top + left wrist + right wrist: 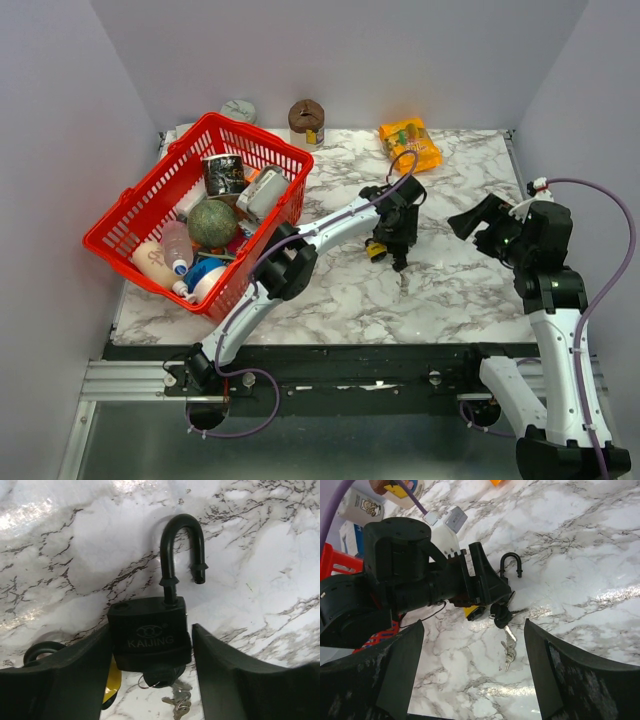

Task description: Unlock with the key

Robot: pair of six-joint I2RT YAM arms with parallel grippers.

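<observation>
The left gripper [390,252] reaches far-right, jaws flanking the padlock [149,632], grip unclear; right gripper [478,222] jaws spread, open surface [450,290] between.

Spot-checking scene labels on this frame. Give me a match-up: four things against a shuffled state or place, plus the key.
1. shackle
2. basket
3. snack packet
4. right gripper

A. lying at the far edge
B. open, holding nothing
C. raised, one end free of the padlock
D. on the left side, full of items

Pairs: 1-C, 2-D, 3-A, 4-B
</observation>
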